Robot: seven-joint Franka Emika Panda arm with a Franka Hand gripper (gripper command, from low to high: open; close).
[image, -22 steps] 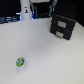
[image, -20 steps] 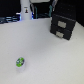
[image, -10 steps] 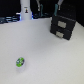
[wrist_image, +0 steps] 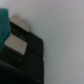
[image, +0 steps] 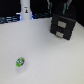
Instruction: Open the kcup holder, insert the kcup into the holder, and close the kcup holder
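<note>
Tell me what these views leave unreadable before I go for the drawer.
- Gripper: jaws only partly in view; open or shut unknown.
- kcup holder: exterior view too blurred to show pod slots; in the wrist view frame edges crop it.
- kcup: too small to read its lid; absent from the wrist view.

Items counted, exterior view: kcup holder (image: 63,26), black boxy unit, 1; kcup (image: 20,63), small white pod with green-and-blue lid, 1; white table surface (image: 47,60), 1; tall white bottle-like post (image: 25,11), 1. Wrist view: black boxy unit (wrist_image: 25,57), 1; teal gripper finger at edge (wrist_image: 3,27), 1, blurred
</note>
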